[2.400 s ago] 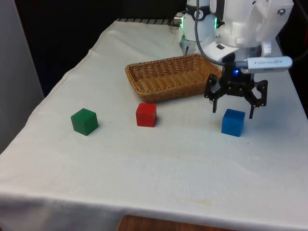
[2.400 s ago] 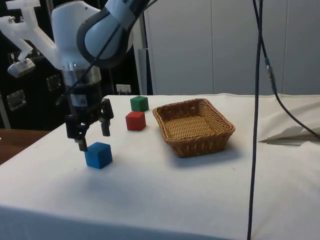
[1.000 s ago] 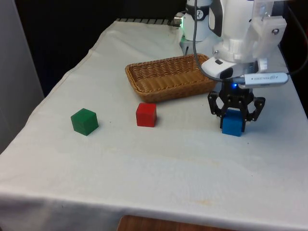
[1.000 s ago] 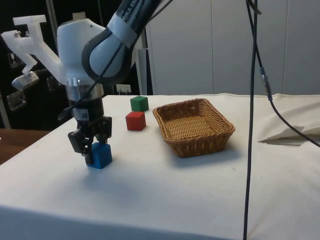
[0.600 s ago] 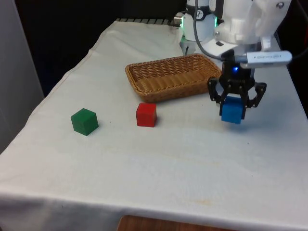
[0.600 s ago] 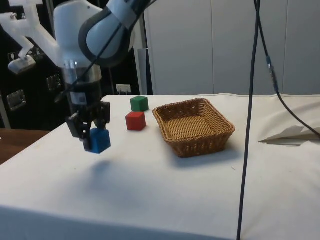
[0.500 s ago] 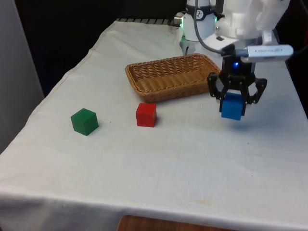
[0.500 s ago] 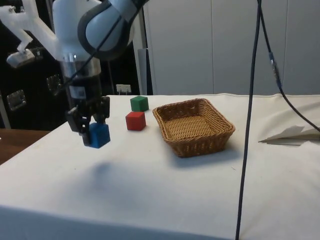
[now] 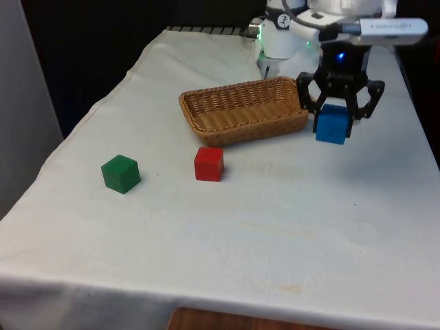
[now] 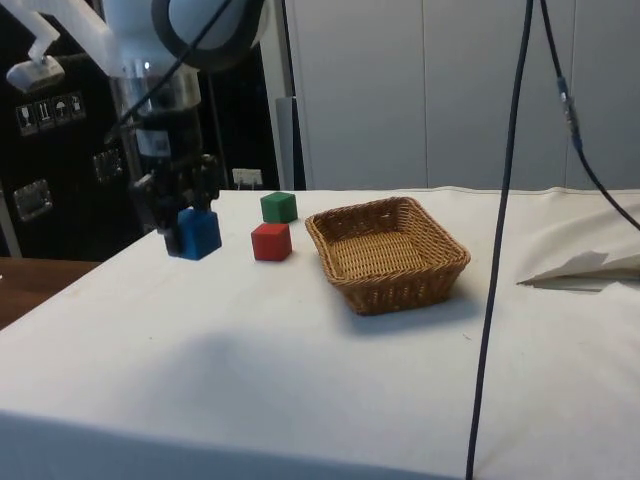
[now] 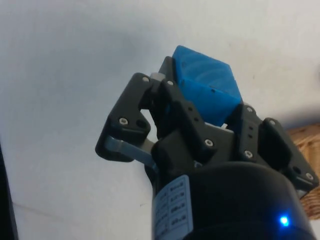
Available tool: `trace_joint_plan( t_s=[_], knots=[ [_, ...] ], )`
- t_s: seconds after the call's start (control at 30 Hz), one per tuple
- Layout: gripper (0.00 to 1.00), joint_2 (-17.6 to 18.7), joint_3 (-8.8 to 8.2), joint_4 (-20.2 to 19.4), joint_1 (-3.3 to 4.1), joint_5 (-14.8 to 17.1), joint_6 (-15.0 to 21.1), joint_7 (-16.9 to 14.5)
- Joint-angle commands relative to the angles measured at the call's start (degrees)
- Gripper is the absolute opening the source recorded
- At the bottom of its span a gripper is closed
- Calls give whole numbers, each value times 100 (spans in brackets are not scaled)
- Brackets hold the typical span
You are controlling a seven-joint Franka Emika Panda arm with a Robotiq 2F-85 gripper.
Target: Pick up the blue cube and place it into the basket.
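My gripper (image 9: 333, 122) is shut on the blue cube (image 9: 332, 126) and holds it well above the cloth, just off the front view's right end of the wicker basket (image 9: 242, 108). In the side view the blue cube (image 10: 195, 233) hangs in the gripper (image 10: 182, 225) over the table's near-left part, with the basket (image 10: 388, 254) further right. In the wrist view the blue cube (image 11: 206, 90) sits clamped between the black fingers (image 11: 172, 112), and a corner of the basket (image 11: 309, 142) shows beside them.
A red cube (image 9: 209, 163) lies in front of the basket, and a green cube (image 9: 121, 173) lies further to the front view's left. In the side view the red cube (image 10: 271, 241) and green cube (image 10: 279, 207) sit between gripper and basket. A black cable (image 10: 500, 240) hangs down.
The gripper came down over the blue cube, shut on it and lifted it off the cloth. Since a second ago it has risen steadily with the cube.
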Motion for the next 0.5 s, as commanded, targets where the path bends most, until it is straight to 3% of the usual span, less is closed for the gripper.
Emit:
trace_joint_plan(
  t_s=[0.0, 0.27, 0.3, 0.33, 0.47],
  knots=[
    [0, -109, 29, -63, -17, 46, -46, -29],
    [0, -579, 11, -298, -40, 57, -258, -115],
    [0, -527, -17, -246, -6, 0, -275, -63],
    [0, -636, 11, -338, -46, 63, -264, -132],
    [0, -871, -11, -550, -57, 52, -229, -183]
  ],
)
